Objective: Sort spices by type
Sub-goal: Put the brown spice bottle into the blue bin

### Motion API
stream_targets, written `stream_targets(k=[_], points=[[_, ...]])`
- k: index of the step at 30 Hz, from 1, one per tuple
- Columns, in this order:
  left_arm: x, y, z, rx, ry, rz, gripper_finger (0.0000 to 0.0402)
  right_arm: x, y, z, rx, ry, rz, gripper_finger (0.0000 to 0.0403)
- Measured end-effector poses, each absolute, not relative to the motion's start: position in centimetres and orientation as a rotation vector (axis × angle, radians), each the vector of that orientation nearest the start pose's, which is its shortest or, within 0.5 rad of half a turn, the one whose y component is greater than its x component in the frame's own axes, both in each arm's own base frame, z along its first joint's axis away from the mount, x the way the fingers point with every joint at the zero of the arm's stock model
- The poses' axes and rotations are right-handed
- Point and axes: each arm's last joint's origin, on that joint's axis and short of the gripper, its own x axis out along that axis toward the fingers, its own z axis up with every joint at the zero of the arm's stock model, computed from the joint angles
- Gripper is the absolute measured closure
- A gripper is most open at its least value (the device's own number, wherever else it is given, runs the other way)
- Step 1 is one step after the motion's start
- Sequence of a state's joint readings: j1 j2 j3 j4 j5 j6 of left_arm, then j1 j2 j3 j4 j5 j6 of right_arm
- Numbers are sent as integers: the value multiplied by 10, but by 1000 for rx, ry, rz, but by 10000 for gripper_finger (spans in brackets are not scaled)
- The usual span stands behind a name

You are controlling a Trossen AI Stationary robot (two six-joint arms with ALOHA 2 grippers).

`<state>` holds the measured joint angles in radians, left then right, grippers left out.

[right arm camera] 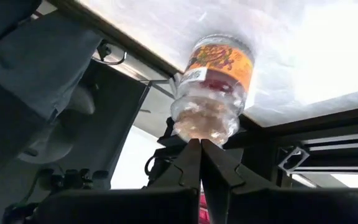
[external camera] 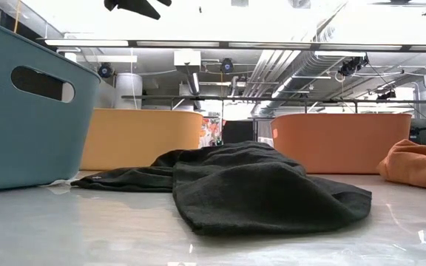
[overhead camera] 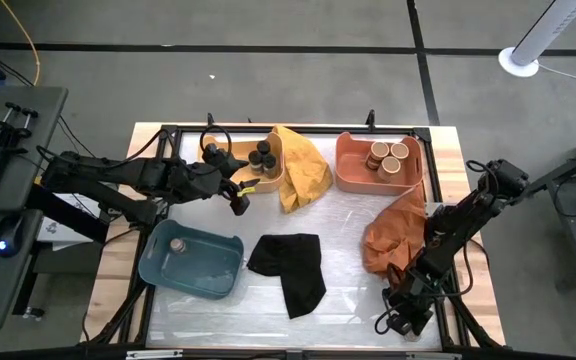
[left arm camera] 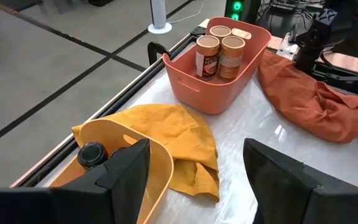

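Observation:
My left gripper (overhead camera: pixel 240 203) (left arm camera: pixel 194 180) is open and empty, beside the yellow tray (overhead camera: pixel 271 178), which holds black-lidded jars (overhead camera: pixel 261 155) (left arm camera: pixel 92 154). The coral tray (overhead camera: pixel 353 175) holds tan-lidded jars (overhead camera: pixel 388 158) (left arm camera: pixel 220 53). One tan-lidded jar (overhead camera: pixel 178 245) stands in the blue tray (overhead camera: pixel 218 283). My right gripper (overhead camera: pixel 396 318) (right arm camera: pixel 201 149) is shut at the table's near right edge. Its tips stand at the end of a clear jar with an orange label (right arm camera: pixel 213 81) by the table's frame. My right gripper's shut fingertips (right arm camera: pixel 193 155) stand right at the near end (right arm camera: pixel 202 127) of the clear jar, coming at it endwise. I cannot tell whether they touch it. The jar stands at the edge of the table's frame.
A yellow cloth (overhead camera: pixel 303 170) lies between the yellow and coral trays. A black cloth (overhead camera: pixel 290 268) lies at the table's middle near side, and a rust-orange cloth (overhead camera: pixel 396 235) lies at the right beside my right arm. Black frame rails edge the table.

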<state>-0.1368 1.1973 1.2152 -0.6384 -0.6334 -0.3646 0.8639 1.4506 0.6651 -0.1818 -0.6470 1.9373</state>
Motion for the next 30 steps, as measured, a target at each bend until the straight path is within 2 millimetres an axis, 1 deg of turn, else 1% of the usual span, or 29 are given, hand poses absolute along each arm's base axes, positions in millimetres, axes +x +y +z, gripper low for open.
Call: stream_targets(k=[9,12,15,18,22,26,30], points=[[242,-16,361,-112,483,576,158,157,211,148,1252,1955,-104,403],[242,-16,361,-112,484,576,158,161,209,148,1257,1923,-87,403],[242,-16,361,-112,483,576,158,171,201,148,1268,1852,-69,403],[242,-16,361,-112,483,576,158,183,191,148,1276,1762,-60,403],[242,-16,361,-112,484,575,158,204,169,148,1278,1624,-52,403],[242,-16,361,-113,484,574,158,224,141,147,1260,1488,-49,403],[242,-16,361,-113,484,574,158,243,107,146,1237,1346,-82,403]])
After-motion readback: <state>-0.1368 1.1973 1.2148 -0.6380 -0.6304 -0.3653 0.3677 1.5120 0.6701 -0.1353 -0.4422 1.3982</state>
